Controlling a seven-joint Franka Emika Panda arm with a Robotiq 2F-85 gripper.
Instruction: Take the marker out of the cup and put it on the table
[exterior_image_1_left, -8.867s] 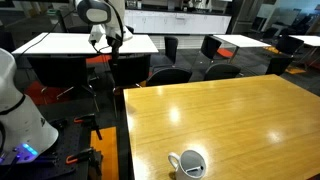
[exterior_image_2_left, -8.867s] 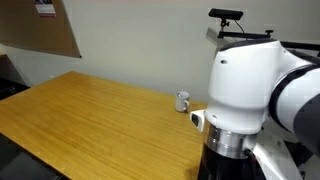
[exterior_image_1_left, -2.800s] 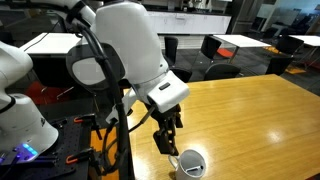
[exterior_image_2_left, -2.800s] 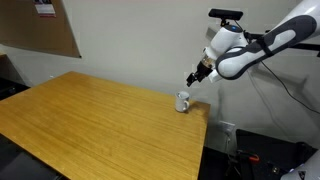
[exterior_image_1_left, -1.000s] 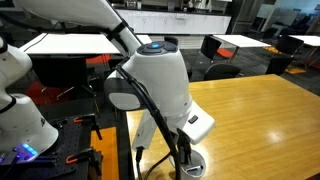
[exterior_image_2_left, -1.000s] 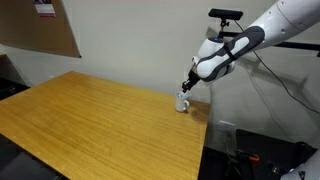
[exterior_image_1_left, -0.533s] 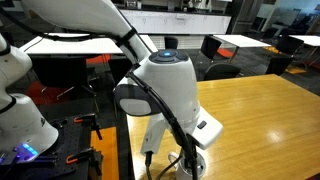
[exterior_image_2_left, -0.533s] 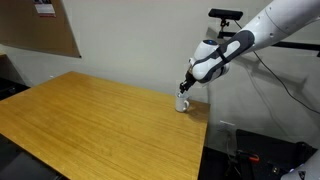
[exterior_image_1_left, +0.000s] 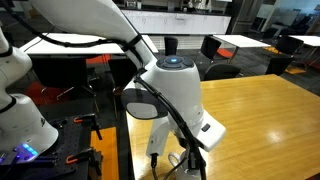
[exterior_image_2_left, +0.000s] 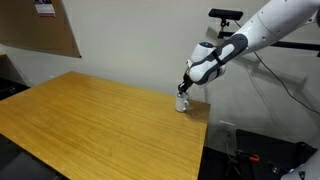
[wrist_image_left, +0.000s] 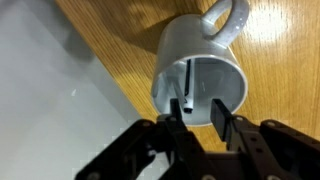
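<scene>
One small white round mug (wrist_image_left: 185, 40) with side handle in wrist view, standing on glossy honey-yellow wooden tabletop (wrist_image_left: 285, 90). Thin white stick-shaped marker (wrist_image_left: 188, 82) with dark stripe inside mug. Black gripper (wrist_image_left: 200, 112) at mug mouth, jaws parted, marker between them, nothing clamped.
In an exterior view: gripper (exterior_image_2_left: 184, 90) dipped onto mug (exterior_image_2_left: 182, 103) near tabletop (exterior_image_2_left: 90, 120) corner.
In an exterior view: bulky white arm (exterior_image_1_left: 175, 95) hides mug; gripper (exterior_image_1_left: 192, 160) low at tabletop (exterior_image_1_left: 260, 110) edge.

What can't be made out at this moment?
1. In both exterior views the marker is unseen, hidden by the cup wall or the arm.
2. Finger contact with the marker is unclear.
</scene>
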